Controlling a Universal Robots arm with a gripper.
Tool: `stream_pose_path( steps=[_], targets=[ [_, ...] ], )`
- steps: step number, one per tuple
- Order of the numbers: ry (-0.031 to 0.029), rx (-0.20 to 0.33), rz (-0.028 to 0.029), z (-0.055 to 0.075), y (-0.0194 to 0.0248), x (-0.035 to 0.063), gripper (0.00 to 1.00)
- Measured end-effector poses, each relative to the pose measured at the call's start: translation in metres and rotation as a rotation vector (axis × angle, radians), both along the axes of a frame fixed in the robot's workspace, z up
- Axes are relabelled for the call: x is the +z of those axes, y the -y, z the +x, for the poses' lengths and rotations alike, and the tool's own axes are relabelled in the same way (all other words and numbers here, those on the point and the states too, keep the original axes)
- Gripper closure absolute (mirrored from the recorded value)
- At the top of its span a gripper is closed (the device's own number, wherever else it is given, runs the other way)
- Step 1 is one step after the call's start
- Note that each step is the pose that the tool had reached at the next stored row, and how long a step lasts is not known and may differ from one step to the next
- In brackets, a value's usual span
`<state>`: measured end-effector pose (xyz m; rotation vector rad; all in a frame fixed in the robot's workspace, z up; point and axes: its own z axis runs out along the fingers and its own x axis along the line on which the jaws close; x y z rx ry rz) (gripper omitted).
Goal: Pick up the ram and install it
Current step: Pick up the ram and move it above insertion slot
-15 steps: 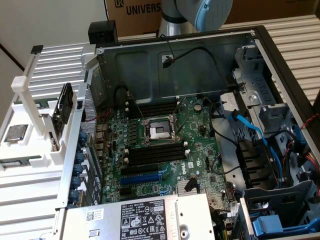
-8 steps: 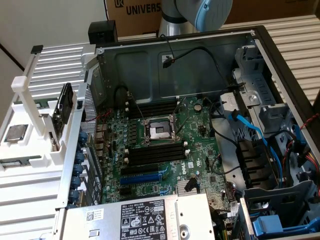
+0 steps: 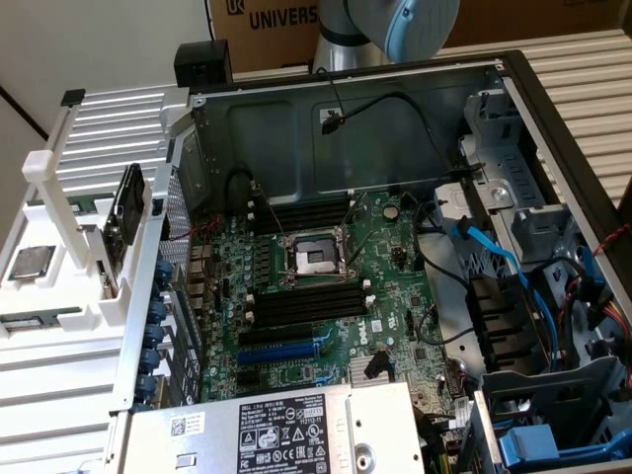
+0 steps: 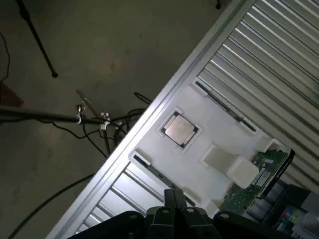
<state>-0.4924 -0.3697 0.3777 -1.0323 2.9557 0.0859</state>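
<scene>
Exterior camera: set high and close to the open computer case (image 3: 513,79), tilted down onto the motherboard (image 3: 326,296). The arm (image 3: 395,25) stands at the far side. White holder (image 3: 59,291) lies at the exterior view's left.

Wrist camera: well above the holder (image 4: 164,159), looking steeply down past the gripper (image 4: 173,199), over the table (image 4: 279,59) edge to the floor (image 4: 99,40).

Shared: the holder, its silver chip (image 3: 30,263) (image 4: 178,129) and a corner of the case.

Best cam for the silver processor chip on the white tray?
Wrist view: the processor chip faces the camera, whole top unobstructed. Exterior view shows the chip obliquely, near the exterior view's left edge.
</scene>
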Motion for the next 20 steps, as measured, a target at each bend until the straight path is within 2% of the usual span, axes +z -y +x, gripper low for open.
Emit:
stream_pose_path(
  steps=[1, 18, 20],
  targets=[
    [0.0001, 0.037, 0.0001, 0.0000, 0.0000, -0.0003, 0.90],
    [0.0001, 0.348, 0.0001, 0.0000, 0.0000, -0.0020, 0.90],
    [0.0000, 0.401, 0.0001, 0.0000, 0.0000, -0.0022, 0.90]
  ],
)
